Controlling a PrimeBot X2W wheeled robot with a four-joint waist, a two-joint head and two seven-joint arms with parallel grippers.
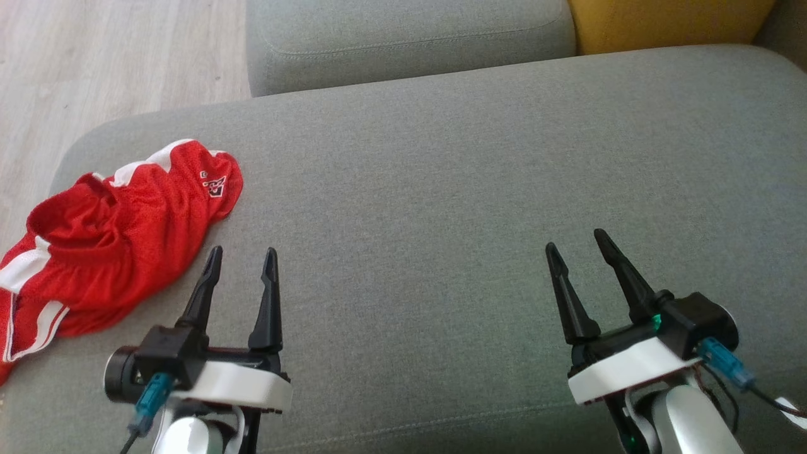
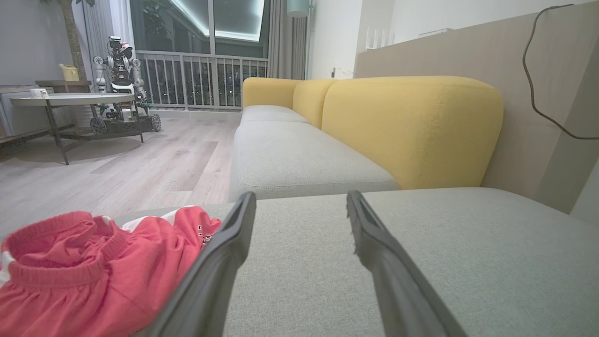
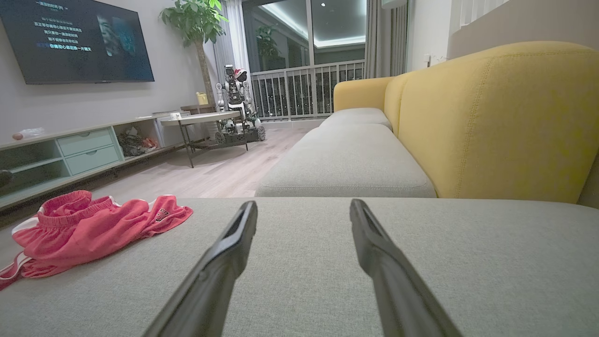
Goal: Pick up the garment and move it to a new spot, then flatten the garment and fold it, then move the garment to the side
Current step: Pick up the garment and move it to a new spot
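The garment [image 1: 113, 243] is a pair of red mesh shorts with white side stripes, lying crumpled at the left edge of the grey sofa cushion [image 1: 441, 202]. My left gripper [image 1: 243, 255] hovers open just right of the shorts, fingers empty. In the left wrist view the shorts [image 2: 89, 267] lie to the left of my open left gripper [image 2: 299, 206]. My right gripper [image 1: 574, 243] stands open over the bare right half of the cushion, holding nothing. In the right wrist view the shorts [image 3: 89, 229] lie far left and my right gripper [image 3: 303, 208] is open.
A second grey seat cushion [image 1: 403, 38] and yellow backrest [image 1: 662, 22] lie beyond. Wooden floor [image 1: 94, 63] borders the cushion's left side. Across the room stand a round table [image 3: 201, 119], another robot [image 3: 236, 93], a TV cabinet [image 3: 70, 150] and a balcony railing.
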